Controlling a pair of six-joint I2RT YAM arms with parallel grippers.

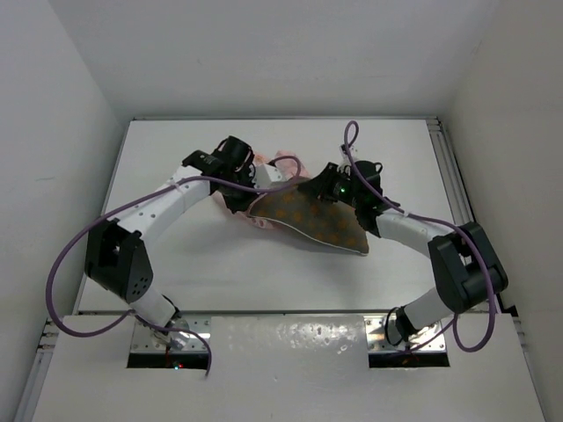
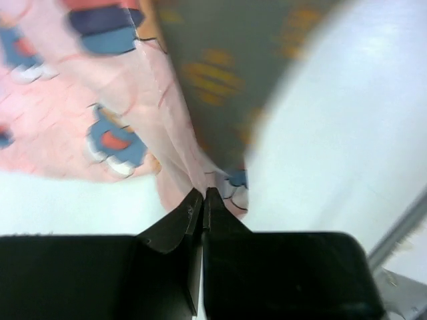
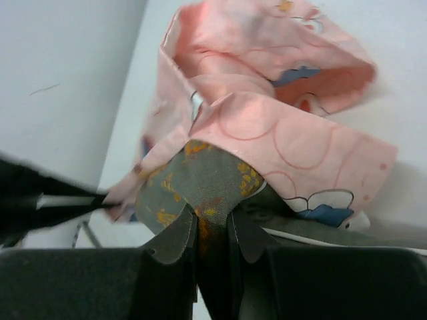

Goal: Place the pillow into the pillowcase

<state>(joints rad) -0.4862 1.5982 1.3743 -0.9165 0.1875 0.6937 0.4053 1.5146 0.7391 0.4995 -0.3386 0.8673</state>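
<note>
The pillow [image 1: 312, 220], olive-brown with orange dots, lies tilted across the middle of the table, its far left end under pink cloth. The pink rabbit-print pillowcase [image 1: 280, 165] is bunched at that end. My left gripper [image 1: 239, 204] is shut on a lower edge of the pillowcase [image 2: 200, 170], right beside the pillow [image 2: 220, 73]. My right gripper [image 1: 327, 189] is shut on a bunched corner of the pillow [image 3: 203, 183], with the pillowcase [image 3: 267, 127] draped over and behind that corner.
White walls enclose the table [image 1: 176, 264] on three sides. A metal rail [image 1: 449, 176] runs along the right edge. Purple cables [image 1: 66, 264] loop off both arms.
</note>
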